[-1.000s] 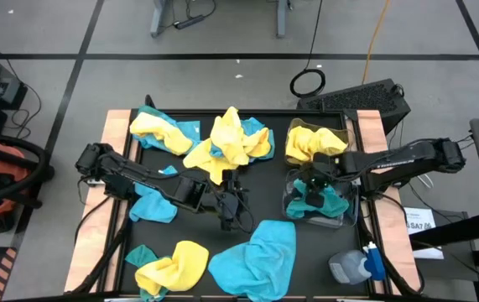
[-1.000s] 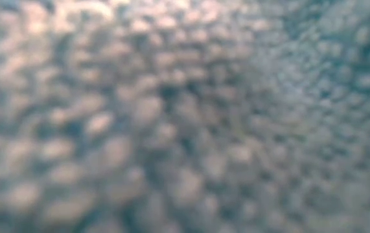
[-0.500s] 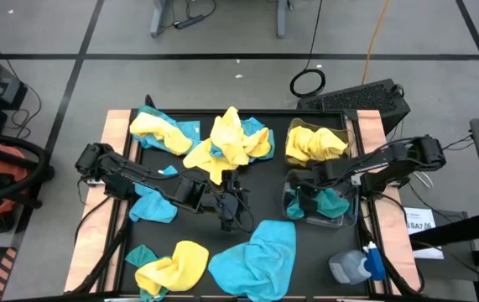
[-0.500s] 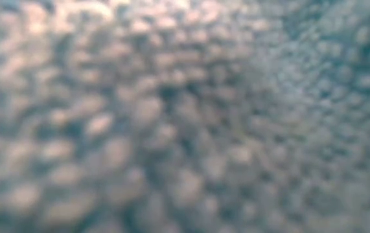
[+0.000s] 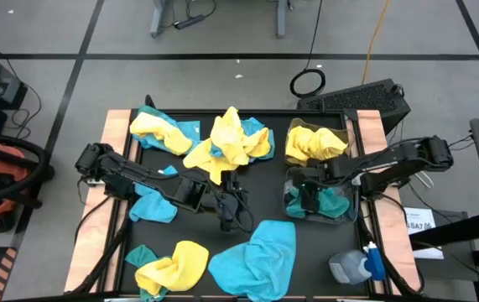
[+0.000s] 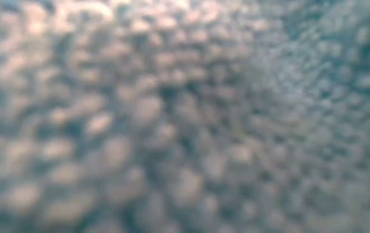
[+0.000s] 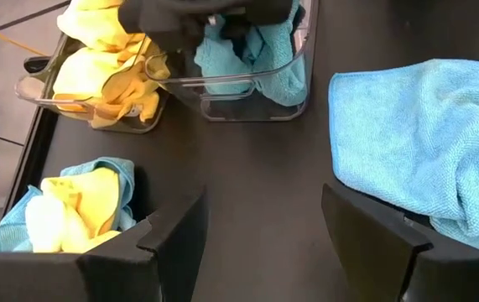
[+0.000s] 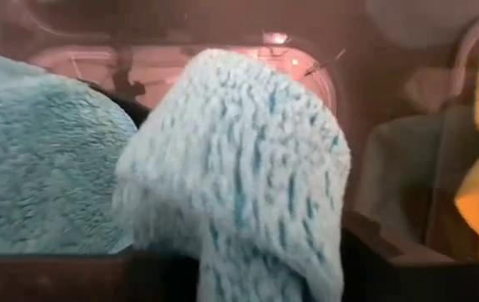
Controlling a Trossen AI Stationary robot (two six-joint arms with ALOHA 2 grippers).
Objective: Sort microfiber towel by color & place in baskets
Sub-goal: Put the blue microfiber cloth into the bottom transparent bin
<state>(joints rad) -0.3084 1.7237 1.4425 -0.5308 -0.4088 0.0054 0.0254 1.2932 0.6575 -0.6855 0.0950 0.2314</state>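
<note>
Teal cloth (image 8: 239, 168) hangs right in front of the right gripper (image 5: 308, 199), which is down inside the near bin (image 5: 345, 216) on the table's right side. From the right wrist view the cloth drapes between the dark fingers; whether they pinch it or stand apart, I cannot tell. More teal cloth (image 5: 333, 204) lies in that bin just beside the gripper. The far bin (image 5: 294, 126), touching it on the far side, holds yellow cloths (image 5: 311, 143).

The left gripper (image 5: 231, 207) rests mid-table with its fingers (image 7: 164, 243) spread wide over bare black mat (image 7: 256, 193), gripping nothing. A big teal cloth (image 5: 256, 260) lies just beside it toward the near edge; a yellow-and-teal heap (image 5: 226, 143) lies just beyond it on the far side. Another yellow cloth on teal (image 5: 162, 130) sits at the far left, a small teal one (image 5: 151, 205) under the left arm, and a yellow one (image 5: 176, 264) near the front left corner.
</note>
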